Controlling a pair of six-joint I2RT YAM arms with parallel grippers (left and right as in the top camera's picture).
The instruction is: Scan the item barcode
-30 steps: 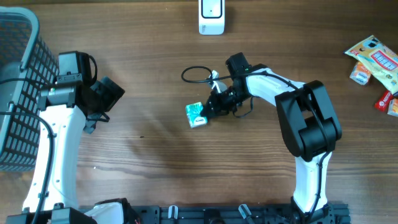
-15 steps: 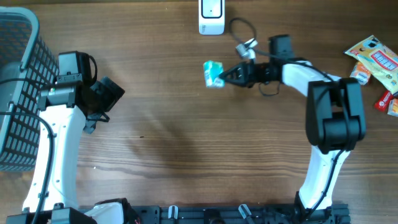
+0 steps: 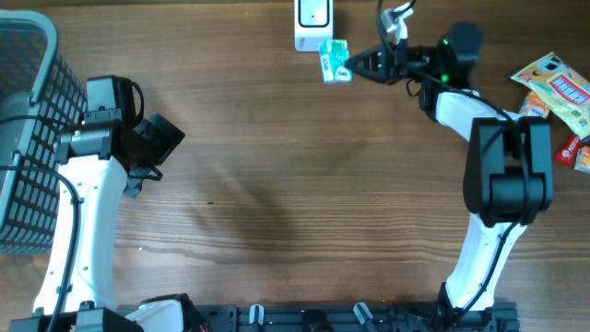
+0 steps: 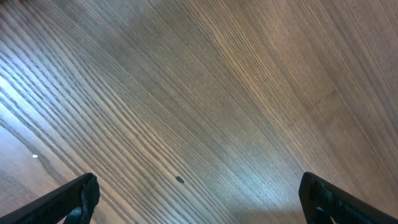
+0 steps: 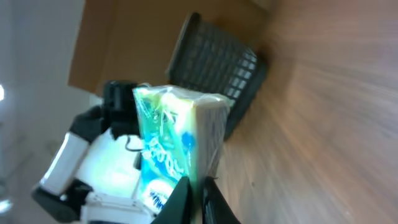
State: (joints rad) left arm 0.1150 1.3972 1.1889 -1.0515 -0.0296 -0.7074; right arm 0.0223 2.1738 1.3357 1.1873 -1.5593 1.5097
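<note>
- Packet point(image 3: 334, 61), green and white, seen from overhead, hangs at the tips of the right gripper point(image 3: 349, 63), which is clamped narrow on its right edge. It sits just beside the lower right corner of the white scanner point(image 3: 313, 23) at the far edge of the table point(image 3: 295, 203); whether the two touch cannot be told.
- The packet's long axis runs roughly toward and away from the scanner, across the line of the fingers. The right arm is the nearer by far.
- The left gripper point(image 3: 155, 146) is well apart, next to the dark mesh basket point(image 3: 28, 138) at the left edge. No item shows in the part of the basket in frame. A few snack packs point(image 3: 558, 92) lie loose at the right edge.
- The left wrist view shows only bare wood, with the left gripper point(image 4: 200, 198) spread wide and holding nothing.
- The right wrist view shows the right gripper point(image 5: 194, 198) pinched on the packet's point(image 5: 177, 137) lower edge, the packet standing up from the fingers with a broad printed face to the camera. No barcode can be made out on it. The basket point(image 5: 217, 56) is far behind.
</note>
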